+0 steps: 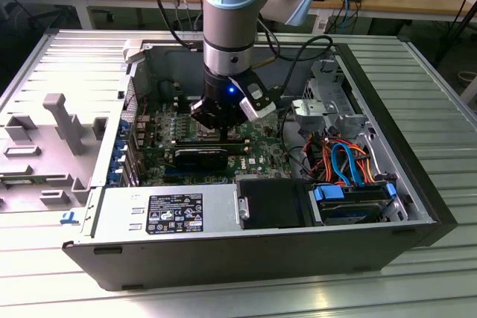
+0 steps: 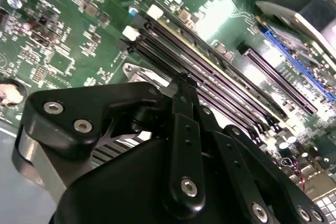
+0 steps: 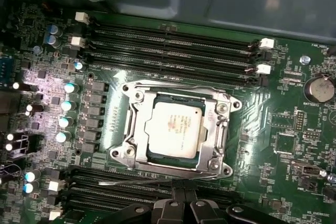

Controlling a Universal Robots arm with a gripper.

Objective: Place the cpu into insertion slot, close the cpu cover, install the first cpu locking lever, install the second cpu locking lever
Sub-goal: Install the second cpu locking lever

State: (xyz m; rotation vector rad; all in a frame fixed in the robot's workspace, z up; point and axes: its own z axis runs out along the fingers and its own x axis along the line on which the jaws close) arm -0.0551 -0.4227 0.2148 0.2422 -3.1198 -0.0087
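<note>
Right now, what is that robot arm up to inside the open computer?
The arm has its hand lowered into the open computer case, just above the green circuit board. In the first wrist view the cpu already sits in the insertion slot, and the cpu cover lies closed over it, framing the chip. Memory slots run along both sides of the socket. The hand appears to hold nothing.

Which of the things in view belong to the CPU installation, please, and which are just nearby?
Job:
cpu, seated in the insertion slot
cpu cover, down around the chip
end effector, close beside the socket

Bystanders:
memory slots
round coin battery
blue drive caddy
orange and blue cables
</note>
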